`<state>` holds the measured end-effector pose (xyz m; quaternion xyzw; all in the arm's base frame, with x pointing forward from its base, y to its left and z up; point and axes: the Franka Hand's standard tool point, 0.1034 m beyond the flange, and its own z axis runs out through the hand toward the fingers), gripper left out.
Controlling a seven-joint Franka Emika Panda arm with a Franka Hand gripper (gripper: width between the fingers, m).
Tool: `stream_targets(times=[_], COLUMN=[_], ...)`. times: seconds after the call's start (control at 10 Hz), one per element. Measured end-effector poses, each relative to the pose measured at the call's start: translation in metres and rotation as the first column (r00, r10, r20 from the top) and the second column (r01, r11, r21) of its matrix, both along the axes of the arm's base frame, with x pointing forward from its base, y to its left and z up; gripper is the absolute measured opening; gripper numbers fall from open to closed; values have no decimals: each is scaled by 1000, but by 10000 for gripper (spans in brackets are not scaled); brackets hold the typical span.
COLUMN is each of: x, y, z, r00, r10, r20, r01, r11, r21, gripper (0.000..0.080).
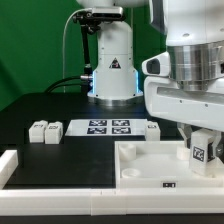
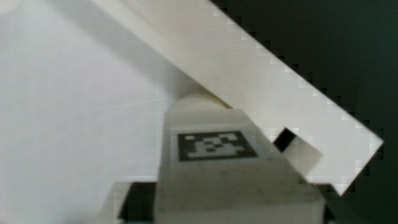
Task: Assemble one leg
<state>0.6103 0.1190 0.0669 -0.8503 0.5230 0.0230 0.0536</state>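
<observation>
Over the panel at the exterior view's right, the gripper clamps the leg upright, tag facing out, probably so it can be turned and screwed in there.

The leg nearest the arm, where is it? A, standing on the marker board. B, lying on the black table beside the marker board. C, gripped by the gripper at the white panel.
C: the gripper is closed on the leg, tag showing, down at the white panel, away from the marker board.
</observation>
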Motion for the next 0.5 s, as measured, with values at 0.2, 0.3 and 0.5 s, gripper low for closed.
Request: stream_targets(times=[0.2, 0.3, 0.5], x=[0, 0, 0], y=[0, 0, 0], z=[0, 0, 0], r00=[997, 999, 1000], r10=[-72, -44, -1], r20=[-8, -5, 0], r01=[72, 44, 1], r11=[997, 999, 1000], r21=[2, 1, 1], gripper=[293, 303, 471])
